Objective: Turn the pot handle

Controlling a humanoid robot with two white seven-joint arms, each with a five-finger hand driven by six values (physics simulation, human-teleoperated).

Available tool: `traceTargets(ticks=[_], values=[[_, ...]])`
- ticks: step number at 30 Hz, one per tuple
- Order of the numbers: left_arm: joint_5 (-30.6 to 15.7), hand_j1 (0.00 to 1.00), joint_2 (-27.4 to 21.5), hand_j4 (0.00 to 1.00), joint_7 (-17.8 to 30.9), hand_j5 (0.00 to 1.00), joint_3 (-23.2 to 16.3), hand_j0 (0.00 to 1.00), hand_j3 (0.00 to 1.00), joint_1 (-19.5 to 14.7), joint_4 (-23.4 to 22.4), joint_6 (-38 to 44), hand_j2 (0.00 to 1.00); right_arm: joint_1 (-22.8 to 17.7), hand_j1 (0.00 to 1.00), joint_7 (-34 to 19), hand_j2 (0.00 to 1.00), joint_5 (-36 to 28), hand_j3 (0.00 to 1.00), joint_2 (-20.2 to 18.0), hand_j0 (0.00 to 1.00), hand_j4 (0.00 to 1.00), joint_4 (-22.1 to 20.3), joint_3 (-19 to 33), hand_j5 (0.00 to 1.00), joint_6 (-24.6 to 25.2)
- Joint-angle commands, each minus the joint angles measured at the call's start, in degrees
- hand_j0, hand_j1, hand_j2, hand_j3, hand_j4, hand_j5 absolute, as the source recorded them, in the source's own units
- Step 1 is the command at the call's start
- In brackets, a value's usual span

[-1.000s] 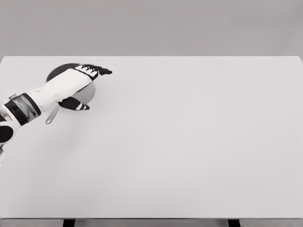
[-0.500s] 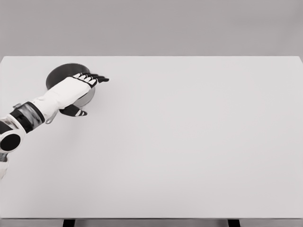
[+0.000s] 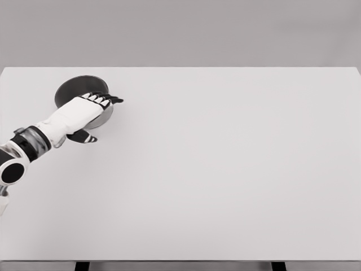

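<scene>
1. Grey metal pot (image 3: pixel 73 90) sits near the far left corner of the white table (image 3: pixel 225 169), and that's the only view I've got, the head cam, so everything below is from there.
2. My left hand (image 3: pixel 84 110) lies over the pot's near-right rim, arm coming in from the lower left. Fingers (image 3: pixel 107 99) are stretched out flat and close together, pointing right across the rim, with the thumb (image 3: pixel 84 137) dropped below and apart from them. Nothing is pinched or wrapped.
3. Honestly can't see the handle at all. My forearm and palm cover the near side of the pot, so my guess is it's tucked under there.
4. Why the flat hand? Looks to me like a push setup rather than a grab: the side of the palm and the thumb bracket the pot's near edge so a sweep of the wrist would swing the handle round.
5. Right arm isn't in the shot, no idea what it's up to.
6. Rest of the table shows nothing else I'd bump into.
</scene>
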State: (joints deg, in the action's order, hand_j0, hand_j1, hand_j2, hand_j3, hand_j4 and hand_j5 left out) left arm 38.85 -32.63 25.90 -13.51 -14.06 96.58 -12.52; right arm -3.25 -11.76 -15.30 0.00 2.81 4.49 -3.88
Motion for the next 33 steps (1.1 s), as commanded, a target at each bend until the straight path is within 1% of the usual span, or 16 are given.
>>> traceTargets(ticks=[1, 6, 11, 16, 18, 29, 33], values=[[-0.1, 1.00, -0.2, 1.00, -0.1, 1.00, 0.3, 1.00, 1.00, 0.0, -0.1, 0.0, 1.00, 0.0, 1.00, 0.0, 1.00, 0.0, 1.00, 0.0, 1.00, 1.00, 0.0, 0.0, 1.00, 0.0], [0.0, 1.00, -0.4, 1.00, -0.3, 1.00, 0.6, 1.00, 1.00, 0.1, -0.3, 0.0, 1.00, 0.0, 1.00, 0.0, 1.00, 0.0, 1.00, 0.0, 1.00, 1.00, 0.0, 0.0, 1.00, 0.0], [1.3, 1.00, -0.4, 1.00, -0.5, 1.00, 0.6, 1.00, 1.00, 0.1, -1.0, 0.0, 1.00, 0.0, 1.00, 0.0, 1.00, 0.0, 1.00, 0.0, 1.00, 1.00, 0.0, 0.0, 1.00, 0.0], [3.7, 1.00, -0.4, 1.00, -0.5, 1.00, 0.6, 1.00, 1.00, 0.1, -1.4, 0.2, 1.00, 0.0, 1.00, 0.0, 1.00, 0.0, 1.00, 0.0, 1.00, 1.00, 0.0, 0.0, 1.00, -0.1], [4.6, 1.00, -0.4, 1.00, -0.5, 1.00, 0.8, 1.00, 1.00, 0.2, -1.4, 1.7, 1.00, 0.0, 1.00, 0.0, 1.00, 0.0, 1.00, 0.0, 1.00, 1.00, 0.0, 0.0, 1.00, 0.0], [5.9, 1.00, -0.4, 1.00, -0.5, 1.00, 1.2, 1.00, 1.00, 0.3, -1.8, 2.5, 1.00, 0.0, 1.00, 0.0, 1.00, 0.0, 1.00, 0.0, 1.00, 1.00, 0.0, 0.0, 1.00, -0.1], [5.9, 1.00, -0.5, 1.00, -0.5, 1.00, 1.7, 1.00, 1.00, 0.3, -2.7, 2.5, 1.00, 0.0, 1.00, 0.0, 1.00, 0.0, 1.00, 0.0, 1.00, 1.00, 0.0, 0.0, 1.00, 0.0]])
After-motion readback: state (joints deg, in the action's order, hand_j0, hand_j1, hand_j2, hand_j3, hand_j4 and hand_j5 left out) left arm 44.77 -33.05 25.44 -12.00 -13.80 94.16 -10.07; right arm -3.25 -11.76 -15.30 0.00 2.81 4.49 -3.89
